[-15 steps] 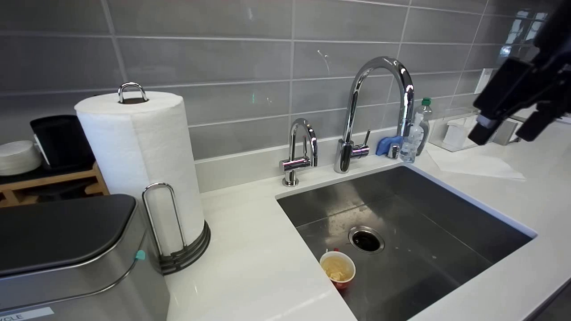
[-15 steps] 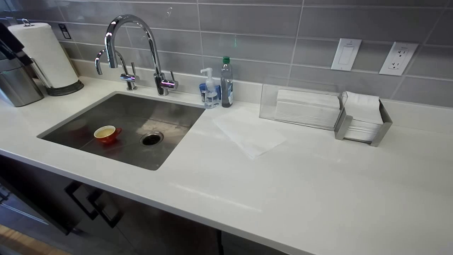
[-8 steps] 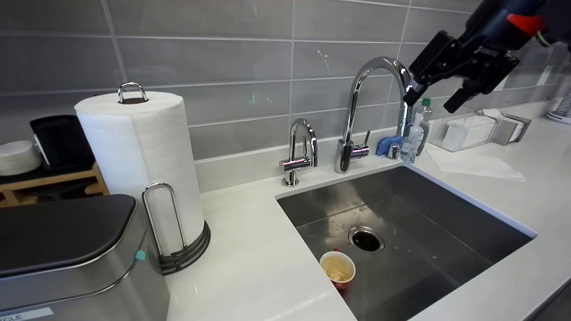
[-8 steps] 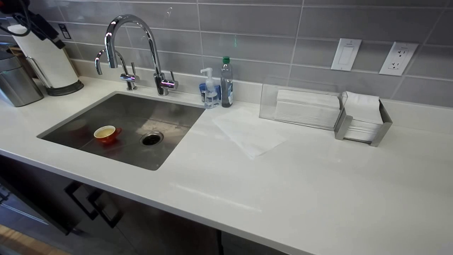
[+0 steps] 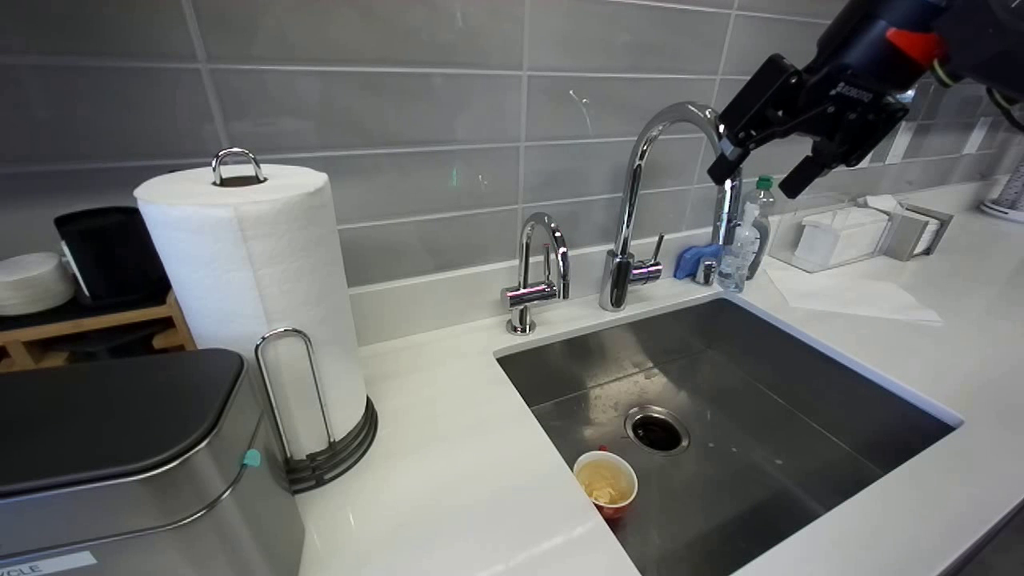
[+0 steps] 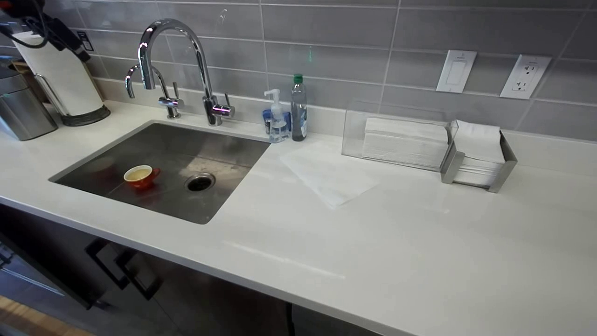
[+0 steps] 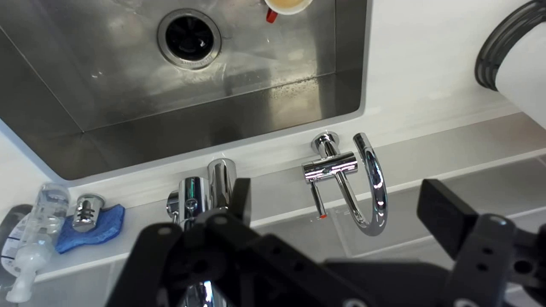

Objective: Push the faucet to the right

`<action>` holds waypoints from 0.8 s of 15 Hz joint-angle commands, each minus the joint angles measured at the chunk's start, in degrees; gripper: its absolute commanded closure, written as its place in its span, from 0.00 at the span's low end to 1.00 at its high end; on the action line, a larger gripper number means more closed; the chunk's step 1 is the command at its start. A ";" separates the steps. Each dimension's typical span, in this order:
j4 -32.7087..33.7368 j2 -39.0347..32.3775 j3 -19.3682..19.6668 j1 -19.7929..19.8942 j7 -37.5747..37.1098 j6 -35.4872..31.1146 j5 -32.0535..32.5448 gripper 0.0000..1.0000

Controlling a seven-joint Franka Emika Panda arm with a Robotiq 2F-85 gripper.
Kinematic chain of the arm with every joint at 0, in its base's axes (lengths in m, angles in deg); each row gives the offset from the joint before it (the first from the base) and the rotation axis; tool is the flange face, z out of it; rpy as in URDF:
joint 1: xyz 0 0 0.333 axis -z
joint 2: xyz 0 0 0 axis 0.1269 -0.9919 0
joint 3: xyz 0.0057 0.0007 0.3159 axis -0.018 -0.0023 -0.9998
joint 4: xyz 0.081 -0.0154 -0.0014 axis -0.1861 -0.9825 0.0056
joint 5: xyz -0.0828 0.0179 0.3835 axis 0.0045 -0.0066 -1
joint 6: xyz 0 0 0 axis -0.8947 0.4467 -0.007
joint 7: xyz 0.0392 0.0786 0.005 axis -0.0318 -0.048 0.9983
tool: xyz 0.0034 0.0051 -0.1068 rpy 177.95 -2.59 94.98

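— Gray wall (image 6: 336, 25), white surface (image 6: 419, 261), sink (image 6: 226, 147); and the faucet (image 6: 204, 70)?
— Behind the sink, arching forward over it.
— Tool (image 5: 757, 177)?
— Spread wide, holding nothing, near the spout (image 6: 145, 67). Push slowly rightward, low on the spout, pressing evenly.

The white, glossy countertop (image 6: 419, 261) has a steel sink (image 5: 744, 464) set into it. The tall chrome faucet (image 5: 631, 188) and a shorter chrome tap (image 6: 169, 101) stand along the sink's rear edge. Near one sink corner are a pump bottle (image 6: 278, 125), a green-capped bottle (image 6: 299, 108), a short chrome fitting (image 7: 87, 213) and a blue item (image 7: 102, 228). A white sheet (image 6: 331, 179) lies flat close by. Also carried: a clear holder (image 6: 353, 140), a metal holder (image 6: 506, 165), a paper-towel stand (image 6: 86, 117), a steel bin (image 6: 29, 112).
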 commanded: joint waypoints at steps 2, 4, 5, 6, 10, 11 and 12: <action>0.99 -6.92 0.17 -0.03 1.70 -14.43 2.42 0.00; 1.84 -10.25 -0.95 1.62 1.50 -20.54 4.58 0.00; 2.34 -11.77 -1.36 2.57 0.59 -22.96 6.24 0.25; 2.74 -12.91 -1.79 3.73 -0.42 -24.79 8.13 0.27; 4.93 -15.31 -3.06 9.36 -6.03 -26.19 17.26 0.58; 5.49 -15.57 -3.23 10.84 -7.95 -25.83 20.05 0.67; 6.10 -15.61 -3.39 11.91 -9.78 -25.16 22.34 0.74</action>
